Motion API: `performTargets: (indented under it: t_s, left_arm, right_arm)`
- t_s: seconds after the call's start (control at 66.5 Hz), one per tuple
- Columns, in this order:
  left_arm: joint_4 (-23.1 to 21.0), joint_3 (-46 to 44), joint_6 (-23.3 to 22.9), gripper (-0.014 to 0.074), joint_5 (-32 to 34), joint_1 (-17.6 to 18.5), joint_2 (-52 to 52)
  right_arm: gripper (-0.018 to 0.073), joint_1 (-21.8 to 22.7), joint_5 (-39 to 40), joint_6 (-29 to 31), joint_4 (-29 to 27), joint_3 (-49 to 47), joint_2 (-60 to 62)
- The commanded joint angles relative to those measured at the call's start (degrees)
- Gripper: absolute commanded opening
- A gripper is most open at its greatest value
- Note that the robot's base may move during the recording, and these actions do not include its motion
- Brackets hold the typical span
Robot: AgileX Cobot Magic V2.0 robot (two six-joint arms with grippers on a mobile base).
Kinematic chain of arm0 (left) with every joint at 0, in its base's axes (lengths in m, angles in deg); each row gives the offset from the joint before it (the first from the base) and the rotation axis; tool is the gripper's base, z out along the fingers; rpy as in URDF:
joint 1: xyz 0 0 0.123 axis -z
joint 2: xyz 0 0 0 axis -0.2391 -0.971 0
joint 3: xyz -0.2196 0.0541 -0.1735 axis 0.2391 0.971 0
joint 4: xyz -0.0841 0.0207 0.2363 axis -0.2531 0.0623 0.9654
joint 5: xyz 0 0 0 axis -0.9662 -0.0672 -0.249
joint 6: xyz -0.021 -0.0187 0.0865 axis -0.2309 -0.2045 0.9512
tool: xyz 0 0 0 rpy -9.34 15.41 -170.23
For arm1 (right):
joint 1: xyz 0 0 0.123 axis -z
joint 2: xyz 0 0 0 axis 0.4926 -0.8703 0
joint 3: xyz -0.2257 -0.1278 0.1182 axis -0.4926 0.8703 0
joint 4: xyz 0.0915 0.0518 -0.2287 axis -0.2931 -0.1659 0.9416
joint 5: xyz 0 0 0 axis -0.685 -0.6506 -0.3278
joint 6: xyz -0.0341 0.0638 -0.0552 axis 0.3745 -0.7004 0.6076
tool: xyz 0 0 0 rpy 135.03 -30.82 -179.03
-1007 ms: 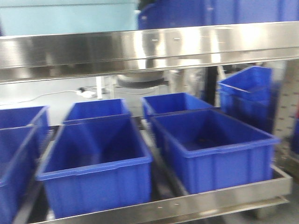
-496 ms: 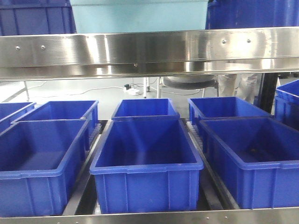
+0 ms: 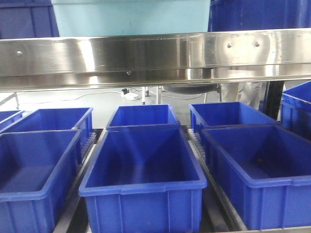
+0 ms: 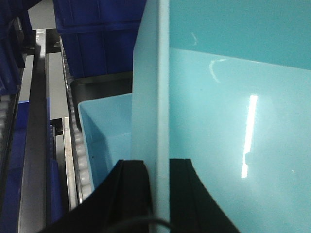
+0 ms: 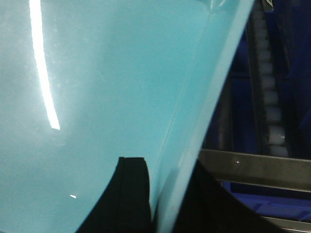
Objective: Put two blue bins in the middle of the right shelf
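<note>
Pinching the pale blue bin (image 4: 218,121) in my left gripper (image 4: 156,165) and right gripper (image 5: 165,167) (thin walls), uneven lifting could wrench it free.

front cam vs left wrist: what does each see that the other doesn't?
Front only: the steel beam and the open insides of the dark bins, in two rows below it. Left wrist only: the left gripper, with a black finger on each side of the light bin wall, and a second light bin lower down. Both: dark bins, the rollers, and a light bin, which the front view shows above the beam and which is likely the held one.
</note>
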Motion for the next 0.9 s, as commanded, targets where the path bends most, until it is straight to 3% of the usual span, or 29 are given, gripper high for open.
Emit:
performTargets:
  t_s: [0.0, 0.887]
  left_arm:
    - [-1.56, -0.70, -0.44, -0.0111, 4.74, 0.03, 1.07]
    - [-1.56, -0.70, -0.44, -0.0111, 5.02, 0.03, 1.07]
  right_arm:
    - [-0.0151, 0.26, 0.29, 2.01, 1.11, -0.38, 0.28]
    - [-0.0151, 0.26, 1.10, 2.01, 1.11, -0.38, 0.28]
